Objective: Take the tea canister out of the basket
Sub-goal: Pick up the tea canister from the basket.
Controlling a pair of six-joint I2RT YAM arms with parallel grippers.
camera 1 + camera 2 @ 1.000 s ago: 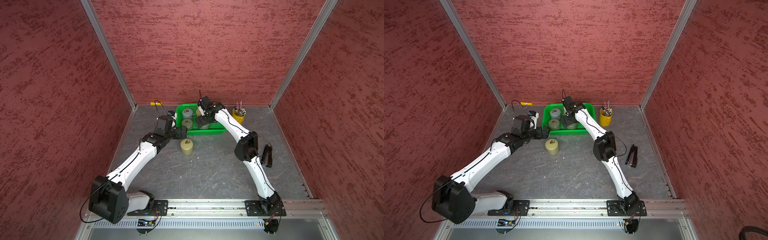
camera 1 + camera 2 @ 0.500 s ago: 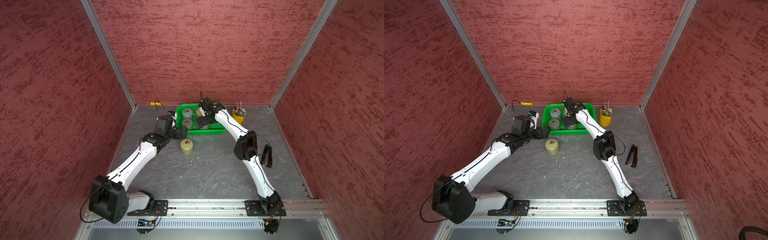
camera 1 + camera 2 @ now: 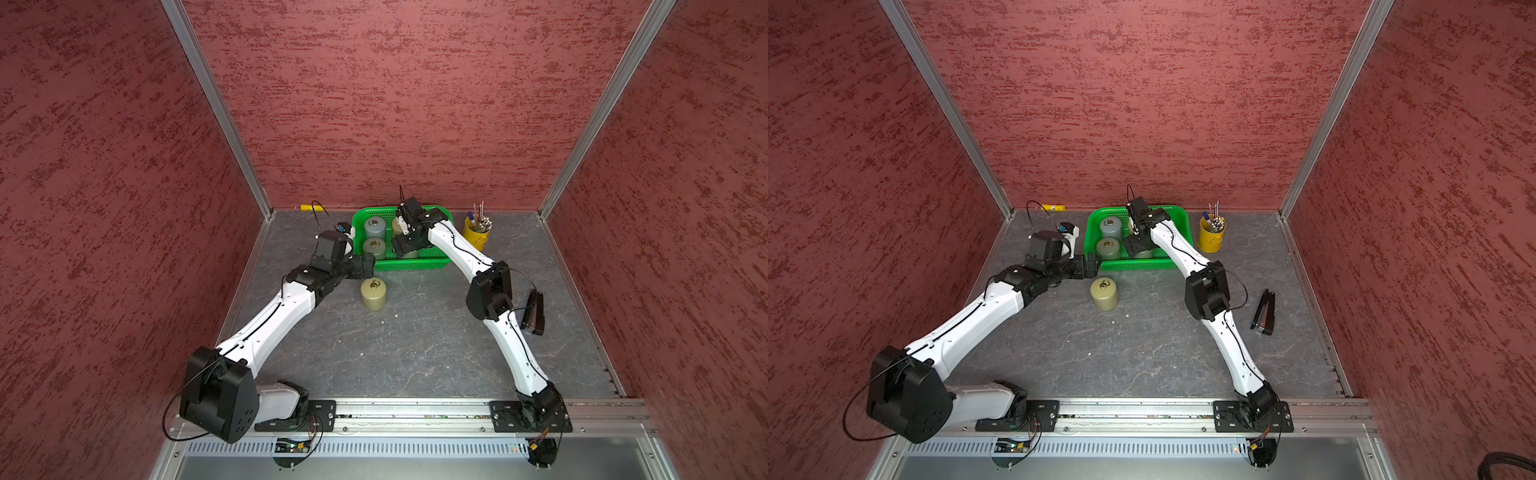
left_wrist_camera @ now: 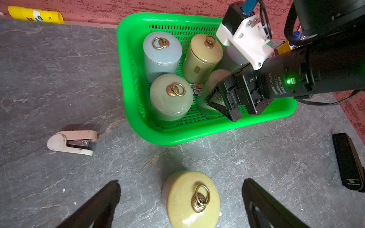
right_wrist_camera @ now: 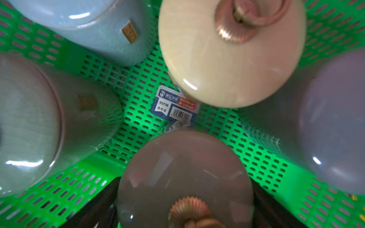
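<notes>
Tea canister [image 5: 183,167], 6 o'clock in basket [image 5: 136,94]: likely heavy, slick, fragile; grip body sides. Right gripper [image 5: 183,189] straddles it, contact unclear; left gripper [image 4: 180,182] spread.

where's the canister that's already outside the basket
In both top views the yellowish canister stands upright on the table, just in front of the green basket, beside the left hand.

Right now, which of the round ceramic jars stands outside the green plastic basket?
The yellow-green glazed canister, standing alone in front of the green mesh basket; the rest sit inside.
</notes>
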